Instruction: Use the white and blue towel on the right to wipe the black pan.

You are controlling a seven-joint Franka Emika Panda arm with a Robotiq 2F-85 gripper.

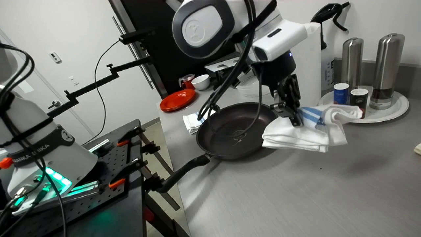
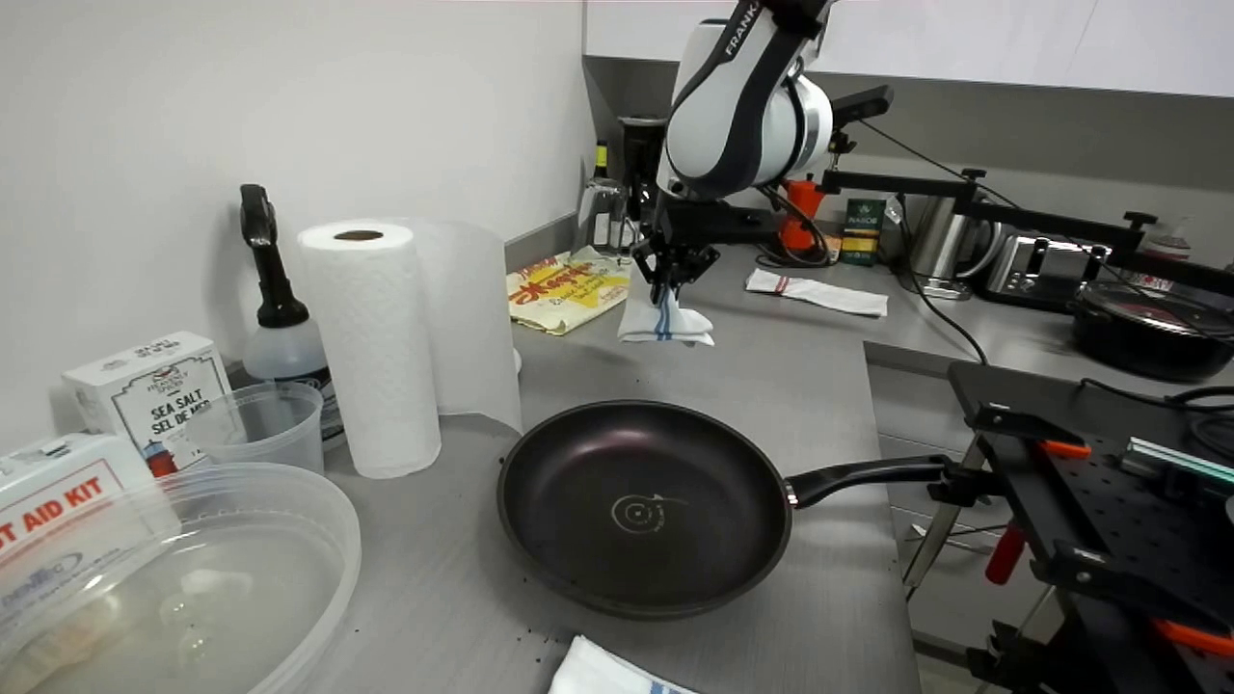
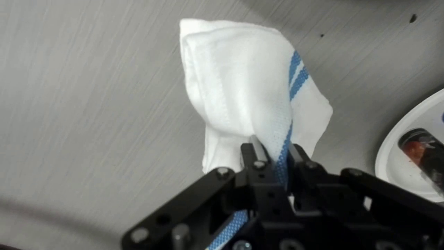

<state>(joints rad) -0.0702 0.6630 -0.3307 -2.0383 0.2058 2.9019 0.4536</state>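
The white and blue towel [image 1: 296, 136] hangs folded from my gripper [image 1: 296, 119], which is shut on it. Towel [image 2: 665, 330] and gripper [image 2: 665, 289] also show in another exterior view. The towel is held above the counter, with a shadow below it. In the wrist view the towel [image 3: 239, 76] bunches between the fingertips [image 3: 274, 151], its blue stripe pinched there. The black pan [image 1: 227, 143] lies flat on the counter, its handle reaching past the counter edge. The pan [image 2: 641, 549] is apart from the towel, nearer the camera in that exterior view.
A second white towel with blue stripes [image 1: 191, 123] lies by the pan's far side. A paper towel roll [image 2: 376, 357] stands beside the pan. A white plate [image 1: 396, 110] bears steel mills and small shakers; it shows in the wrist view [image 3: 383, 170]. Red plates [image 1: 177, 99] lie at the back.
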